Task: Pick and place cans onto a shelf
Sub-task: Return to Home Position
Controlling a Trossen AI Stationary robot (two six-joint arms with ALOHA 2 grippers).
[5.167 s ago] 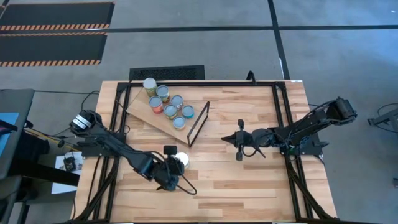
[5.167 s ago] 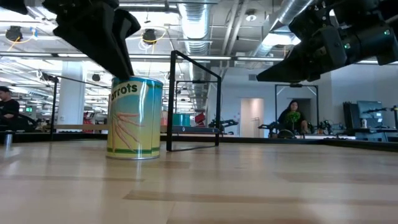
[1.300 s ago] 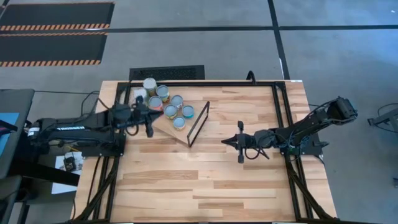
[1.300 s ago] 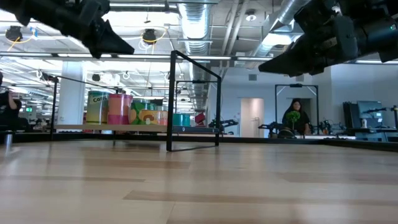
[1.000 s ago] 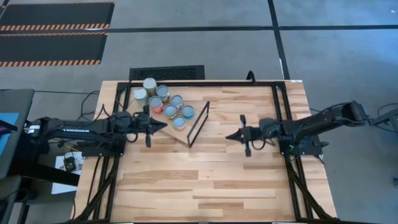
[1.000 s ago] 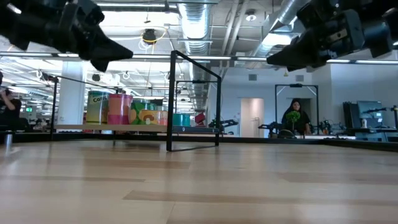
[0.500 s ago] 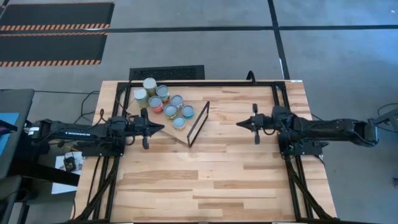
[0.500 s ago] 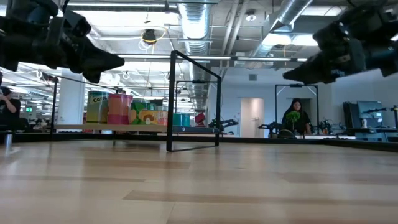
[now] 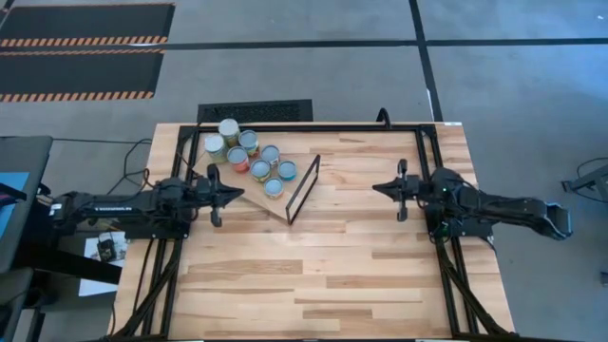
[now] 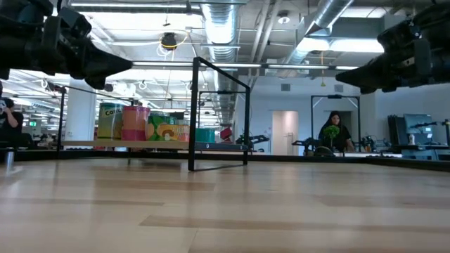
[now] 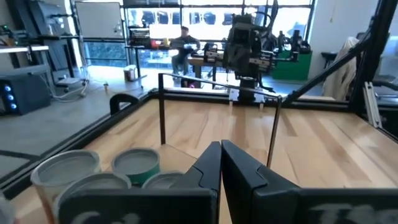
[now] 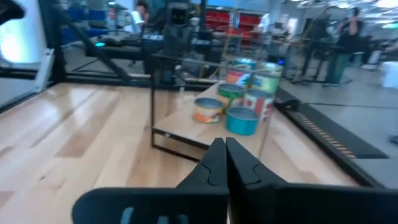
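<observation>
Several cans (image 9: pixel 255 158) with silvery tops stand upright in a cluster on the tilted plywood shelf (image 9: pixel 269 203) at the table's far left. They also show in the low view (image 10: pixel 140 123) and the right wrist view (image 12: pixel 244 93). The shelf's black frame (image 9: pixel 304 188) stands at its right end. My left gripper (image 9: pixel 245 193) is shut and empty, above the shelf's near edge, just near of the cans (image 11: pixel 134 163). My right gripper (image 9: pixel 377 188) is shut and empty, above the table right of the frame, pointing toward it (image 12: pixel 153 106).
Black metal rails (image 9: pixel 427 161) run along the table's left and right sides and far edge. The wooden tabletop (image 9: pixel 332 275) shows bare between the arms and toward the near edge. People (image 10: pixel 330 133) show in the room behind the table.
My right gripper has drawn back toward the table's right edge and a little toward the far edge, away from the frame, staying shut. My left gripper has drawn back a little toward the table's left edge and has shut. The cans have kept still.
</observation>
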